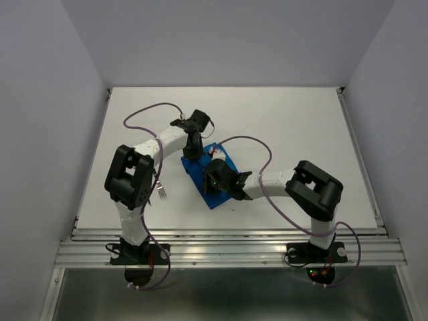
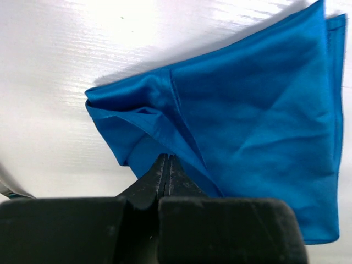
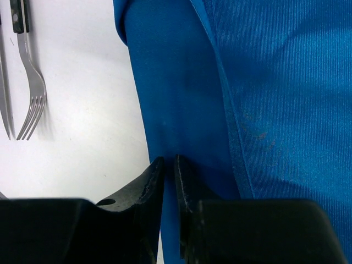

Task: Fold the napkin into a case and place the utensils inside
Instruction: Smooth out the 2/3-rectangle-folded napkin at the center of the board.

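two claws, one fold: my left claw (image 2: 166,165) is closed and empty just above the bright blue cloth napkin (image 2: 258,110), and the sheet spreads ahead of it and to its right on the white table (image 2: 55,55). my right claw (image 3: 169,165) is pinched to a slit over a folded edge, blue showing between the jaws. the silver-grey metal fork (image 3: 33,82) and thin metal knife (image 3: 5,104) lie ahead and to its left, apart from the cloth. the case looks half made, so i judge my right claw should stay put, holding the napkin down, while my empty left claw moves off to the left. from above, my left arm folds at the elbow and reaches forward, wrist tipped down. my right arm bends wide, forearm low, pointing in at the napkin.
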Controlling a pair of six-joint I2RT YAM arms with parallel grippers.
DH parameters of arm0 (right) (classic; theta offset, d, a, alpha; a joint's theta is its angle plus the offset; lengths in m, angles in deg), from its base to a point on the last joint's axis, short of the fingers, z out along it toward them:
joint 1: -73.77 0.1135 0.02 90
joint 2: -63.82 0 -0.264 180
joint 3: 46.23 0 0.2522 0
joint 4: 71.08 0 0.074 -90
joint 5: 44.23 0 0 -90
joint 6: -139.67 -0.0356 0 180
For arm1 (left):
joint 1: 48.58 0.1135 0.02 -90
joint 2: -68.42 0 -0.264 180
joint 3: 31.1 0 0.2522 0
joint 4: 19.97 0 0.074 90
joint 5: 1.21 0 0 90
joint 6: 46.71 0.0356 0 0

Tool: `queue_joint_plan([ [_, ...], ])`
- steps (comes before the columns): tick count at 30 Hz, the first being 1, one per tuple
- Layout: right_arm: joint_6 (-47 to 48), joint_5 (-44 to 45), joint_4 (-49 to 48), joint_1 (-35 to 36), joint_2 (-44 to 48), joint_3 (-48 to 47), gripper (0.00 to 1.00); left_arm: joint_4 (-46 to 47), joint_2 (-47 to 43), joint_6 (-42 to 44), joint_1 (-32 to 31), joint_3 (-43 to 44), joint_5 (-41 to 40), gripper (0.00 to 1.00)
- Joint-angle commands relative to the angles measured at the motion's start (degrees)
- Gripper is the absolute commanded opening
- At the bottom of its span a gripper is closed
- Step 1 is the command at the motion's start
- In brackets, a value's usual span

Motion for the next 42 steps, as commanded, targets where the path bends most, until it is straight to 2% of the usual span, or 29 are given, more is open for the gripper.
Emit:
queue_joint_plan([
  [1, -0.84, -0.33, -0.69, 0.16, 1.13, 2.18, 0.19, -0.6, -3.31, 1.31, 0.38, 2.67, 2.42, 0.0],
  [7, -1.81, -0.68, -2.37, 0.16, 1.92, 3.85, 0.19, 0.37, -5.15, 1.4, 2.13, 2.15, 5.24, 0.0],
  [12, -2.16, -0.33, -2.37, 0.16, 2.97, 4.47, 0.2, 2.13, -8.93, -0.27, 9.94, -3.3, 5.41, 0.0],
  [15, -2.07, -0.42, -2.45, -0.37, 3.24, 4.56, 0.2, 3.45, -10.78, -0.36, 12.32, -6.82, 5.94, 0.0],
  [22, -2.07, -1.03, -2.45, -0.37, 2.54, 3.94, 0.2, 5.47, -8.41, -0.27, 12.51, -9.81, 8.14, 0.0],
  [25, -2.07, -0.86, -2.37, -0.37, 2.8, 4.2, 0.2, 6.79, -7.71, -0.1, 12.51, -9.99, 12.0, 0.0],
  [42, -2.16, -0.95, -1.57, -0.37, 2.45, 3.59, 0.2, 8.72, -3.58, 0.35, 11.54, -6.3, 16.93, 0.0],
])
